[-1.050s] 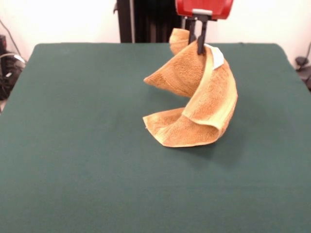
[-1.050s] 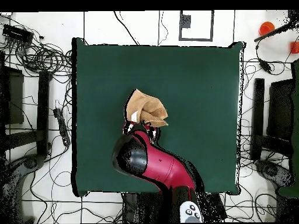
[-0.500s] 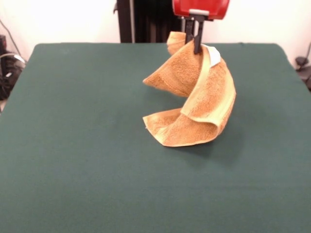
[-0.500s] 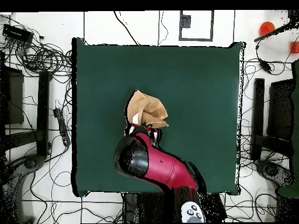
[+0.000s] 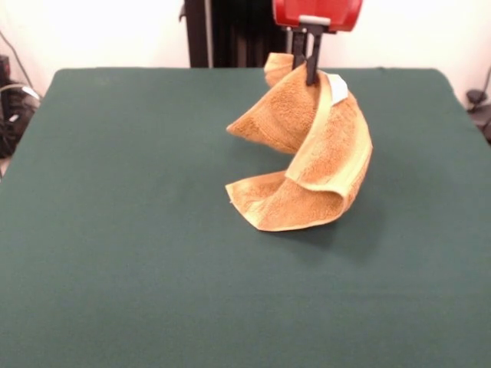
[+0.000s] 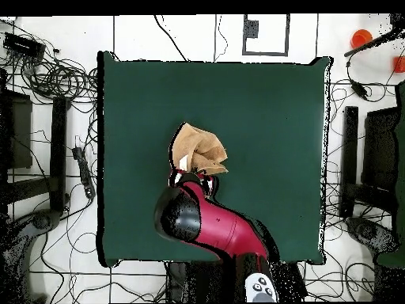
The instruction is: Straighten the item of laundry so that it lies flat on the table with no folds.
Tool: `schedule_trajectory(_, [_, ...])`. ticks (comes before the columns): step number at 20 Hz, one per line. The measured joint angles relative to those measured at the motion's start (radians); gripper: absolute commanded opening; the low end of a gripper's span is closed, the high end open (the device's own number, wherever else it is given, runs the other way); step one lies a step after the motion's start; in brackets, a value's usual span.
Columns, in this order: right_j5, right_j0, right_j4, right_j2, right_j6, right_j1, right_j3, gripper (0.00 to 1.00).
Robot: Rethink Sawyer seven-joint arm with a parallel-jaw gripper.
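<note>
A golden-tan terry towel, the item of laundry [image 5: 307, 153] [image 6: 198, 148], hangs twisted from its top edge, with its lower part folded and resting on the green table [image 5: 123, 230] [image 6: 261, 103]. A white label shows near the top. My gripper [image 5: 304, 70] is shut on the towel's upper edge, right under the red wrist. In the overhead view the red arm covers the gripper, and the towel sticks out just beyond the arm's tip.
Cables, stands and dark equipment [image 6: 47, 95] lie on the floor around the table. An orange object [image 6: 361, 36] sits off the table's corner.
The gripper with the towel's top edge has shifted slightly left and down over the second; since half a second ago nothing has visibly moved.
</note>
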Motion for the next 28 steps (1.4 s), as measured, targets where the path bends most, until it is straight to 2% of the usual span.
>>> schedule_trajectory(14, [0.000,-0.034,-0.012,0.032,0.000,0.000,0.002,0.00])
schedule_trajectory(28, [-0.007,-0.066,-0.089,0.032,0.000,0.043,0.002,0.00])
